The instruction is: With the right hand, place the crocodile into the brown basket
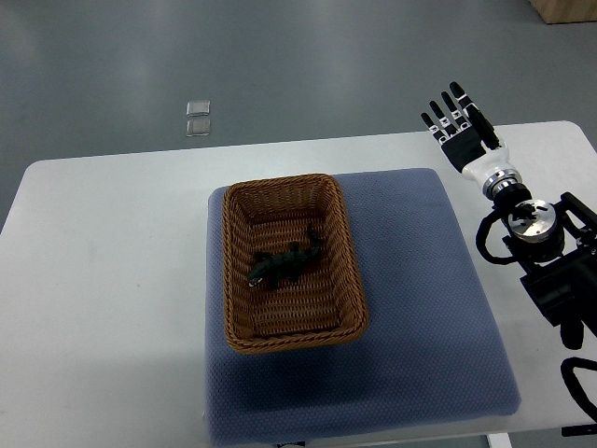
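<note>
While the crocodile (287,264) lies in the brown basket (350,271), the right robot hand (459,121) hangs wide, empty.

We see a dark green crocodile (287,264) in a brown woven basket (353,280) on a blue-grey textured mat (420,308) over a white table (103,280), with a black-and-white right hand (461,124) at two o'clock.

One camera only, so I had no second view to cross-check. It looked steeply down from the robot's side of the white table (112,280), facing outward toward grey floor (280,56) beyond the far edge. Medium range: blue mat (420,308) fully framed, right arm (546,252) entering at the right edge.
</note>
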`<act>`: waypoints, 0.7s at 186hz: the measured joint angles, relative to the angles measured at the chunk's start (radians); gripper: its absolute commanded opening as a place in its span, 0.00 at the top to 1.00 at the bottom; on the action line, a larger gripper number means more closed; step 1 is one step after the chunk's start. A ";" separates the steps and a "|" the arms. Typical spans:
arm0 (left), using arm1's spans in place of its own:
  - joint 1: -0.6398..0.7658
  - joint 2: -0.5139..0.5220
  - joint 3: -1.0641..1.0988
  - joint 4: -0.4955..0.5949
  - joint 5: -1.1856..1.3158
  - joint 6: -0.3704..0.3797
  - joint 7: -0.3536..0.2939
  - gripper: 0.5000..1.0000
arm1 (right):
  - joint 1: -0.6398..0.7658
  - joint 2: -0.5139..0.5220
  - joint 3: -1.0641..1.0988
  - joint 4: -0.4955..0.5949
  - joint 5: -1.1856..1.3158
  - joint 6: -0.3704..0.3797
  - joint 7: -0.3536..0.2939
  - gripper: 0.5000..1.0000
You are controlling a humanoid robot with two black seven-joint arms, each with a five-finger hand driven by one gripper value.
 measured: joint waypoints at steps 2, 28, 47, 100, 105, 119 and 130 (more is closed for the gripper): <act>0.000 0.000 0.000 0.000 0.000 0.000 0.000 0.00 | 0.000 0.000 0.000 -0.001 0.003 0.000 -0.002 0.14; 0.000 0.000 0.000 0.000 0.000 0.000 0.000 0.00 | 0.003 -0.001 -0.001 -0.005 0.018 0.001 -0.004 0.14; 0.000 0.000 0.001 0.000 0.000 0.000 0.000 0.00 | 0.006 -0.001 -0.001 -0.006 0.019 0.017 0.000 0.14; 0.000 0.000 0.001 -0.001 0.000 -0.001 0.000 0.00 | -0.001 -0.004 -0.010 -0.006 0.005 0.167 0.002 0.14; 0.000 0.000 0.001 0.000 0.000 -0.001 0.000 0.00 | -0.001 -0.006 -0.012 -0.006 0.002 0.171 0.001 0.14; 0.000 0.000 0.000 0.000 0.001 -0.001 0.000 0.00 | 0.003 -0.011 -0.017 -0.006 -0.014 0.175 0.000 0.14; 0.000 0.000 0.000 0.000 0.001 -0.001 0.000 0.00 | 0.007 -0.017 -0.024 -0.006 -0.046 0.175 -0.001 0.14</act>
